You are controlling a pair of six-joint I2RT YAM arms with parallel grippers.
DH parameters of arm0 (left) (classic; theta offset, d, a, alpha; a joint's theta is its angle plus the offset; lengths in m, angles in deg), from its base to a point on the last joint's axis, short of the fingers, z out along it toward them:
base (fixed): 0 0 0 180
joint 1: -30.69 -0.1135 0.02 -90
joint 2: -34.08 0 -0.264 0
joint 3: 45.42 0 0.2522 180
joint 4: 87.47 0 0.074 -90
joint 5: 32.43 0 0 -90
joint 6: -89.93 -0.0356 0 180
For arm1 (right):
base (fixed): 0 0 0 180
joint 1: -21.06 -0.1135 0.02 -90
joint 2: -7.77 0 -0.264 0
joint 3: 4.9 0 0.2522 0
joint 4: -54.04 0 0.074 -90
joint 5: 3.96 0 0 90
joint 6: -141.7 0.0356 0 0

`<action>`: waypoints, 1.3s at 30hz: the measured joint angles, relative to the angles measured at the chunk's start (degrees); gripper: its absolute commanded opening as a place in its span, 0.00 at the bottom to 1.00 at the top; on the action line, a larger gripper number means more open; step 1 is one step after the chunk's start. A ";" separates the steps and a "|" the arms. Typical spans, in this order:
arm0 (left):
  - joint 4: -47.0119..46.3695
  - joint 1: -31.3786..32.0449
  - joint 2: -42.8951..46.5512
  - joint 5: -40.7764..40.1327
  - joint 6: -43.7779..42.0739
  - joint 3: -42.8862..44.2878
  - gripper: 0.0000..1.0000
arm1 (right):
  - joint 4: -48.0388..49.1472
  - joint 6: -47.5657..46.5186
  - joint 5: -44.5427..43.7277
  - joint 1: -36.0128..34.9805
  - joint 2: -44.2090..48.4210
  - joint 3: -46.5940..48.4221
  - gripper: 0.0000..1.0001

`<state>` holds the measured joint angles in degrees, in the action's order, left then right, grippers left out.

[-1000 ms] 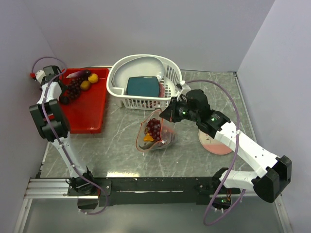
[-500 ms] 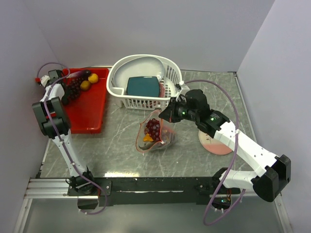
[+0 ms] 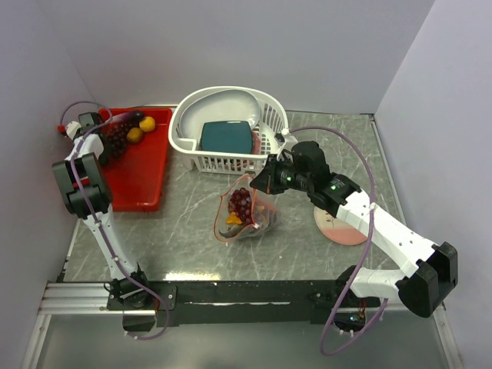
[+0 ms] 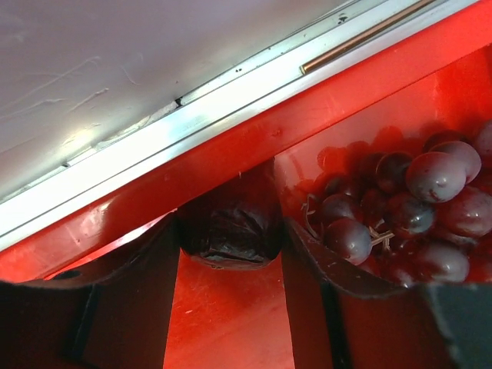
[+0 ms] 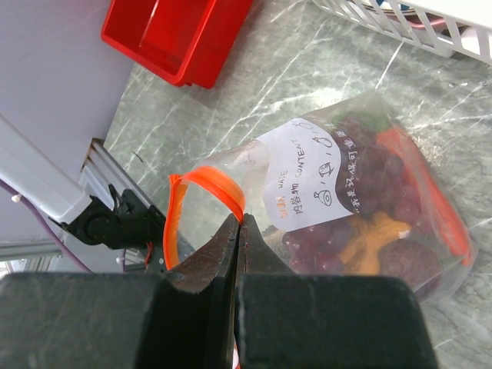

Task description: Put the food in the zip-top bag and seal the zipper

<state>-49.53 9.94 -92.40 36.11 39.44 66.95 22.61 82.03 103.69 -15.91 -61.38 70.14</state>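
The clear zip-top bag (image 3: 247, 211) lies mid-table with its mouth open toward the near side. Dark grapes (image 3: 243, 201) and an orange carrot (image 3: 234, 219) lie inside; both also show in the right wrist view, the grapes (image 5: 369, 173) left of the carrot (image 5: 369, 240). My right gripper (image 3: 263, 183) (image 5: 238, 219) is shut on the orange zipper strip (image 5: 219, 183) and holds the mouth up. My left gripper (image 3: 98, 138) (image 4: 231, 254) is in the red tray's far left corner. Its jaws stand apart around a dark crinkled lump (image 4: 229, 227), beside a grape bunch (image 4: 407, 200). Two yellow fruits (image 3: 146, 123) and an eggplant (image 3: 127, 118) lie in the tray.
The red tray (image 3: 142, 181) sits at the far left against the wall. A white slotted basket (image 3: 181, 143) with a teal dish (image 3: 225, 137) stands behind the bag. A pink-and-cream plate (image 3: 344, 229) lies under my right forearm.
My left arm moved down in the tray's far left corner over the last second and is still moving. My right gripper has stayed shut on the bag's mouth, shifting very slightly.
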 measured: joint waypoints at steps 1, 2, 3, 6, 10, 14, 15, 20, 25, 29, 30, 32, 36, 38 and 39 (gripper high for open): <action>-0.39 0.00 0.26 -0.04 0.20 -0.52 0.33 | 0.09 0.00 0.07 0.00 0.00 -0.02 0.00; -0.83 0.07 0.74 -0.07 0.44 -1.27 0.30 | 0.11 0.00 0.09 0.00 0.00 -0.04 0.00; -1.18 0.15 1.25 -0.07 0.61 -2.10 0.29 | 0.15 0.00 0.15 0.00 0.00 -0.13 0.00; -1.07 0.39 4.02 -0.11 1.05 -5.81 0.26 | 0.13 0.00 0.42 0.00 0.00 -0.37 0.00; -0.39 1.33 8.79 -0.04 2.01 -11.34 0.26 | 0.11 0.00 0.44 0.00 0.04 -0.59 0.00; 0.39 2.97 15.91 0.24 2.73 -17.77 0.24 | 0.11 0.00 0.52 0.00 0.55 -0.59 0.00; 0.37 3.32 17.73 0.42 2.93 -19.04 0.24 | 0.11 0.00 0.52 0.00 0.72 -0.59 0.00; 0.07 5.90 29.29 1.49 3.19 -26.77 0.22 | 0.11 0.00 0.50 0.00 1.40 -0.68 0.00; 0.48 13.18 39.74 3.76 2.95 -31.04 0.23 | 0.13 0.02 0.59 0.00 1.44 -1.05 0.00; 0.52 26.18 47.34 7.28 2.97 -31.43 0.23 | 0.15 0.02 0.44 0.00 1.44 -1.25 0.00; 0.68 29.46 49.16 8.61 3.02 -31.43 0.23 | 0.15 0.00 0.42 0.00 1.44 -1.25 0.00; 1.36 35.71 52.57 10.93 3.06 -31.28 0.23 | 0.15 0.00 0.11 0.00 1.44 -1.27 0.00; 3.34 44.48 57.57 13.33 3.41 -30.51 0.23 | 0.07 -0.11 -0.70 0.00 1.42 -1.27 0.00; 4.42 48.43 60.13 14.40 3.89 -30.53 0.23 | 0.00 -0.20 -1.25 0.00 1.38 -1.22 0.00; 4.76 50.03 61.35 14.84 4.33 -30.64 0.24 | -0.09 -0.20 -1.55 0.00 1.29 -1.16 0.00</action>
<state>-44.76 59.97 -31.05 50.95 43.76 36.31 22.52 81.83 102.14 -15.91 -60.09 68.98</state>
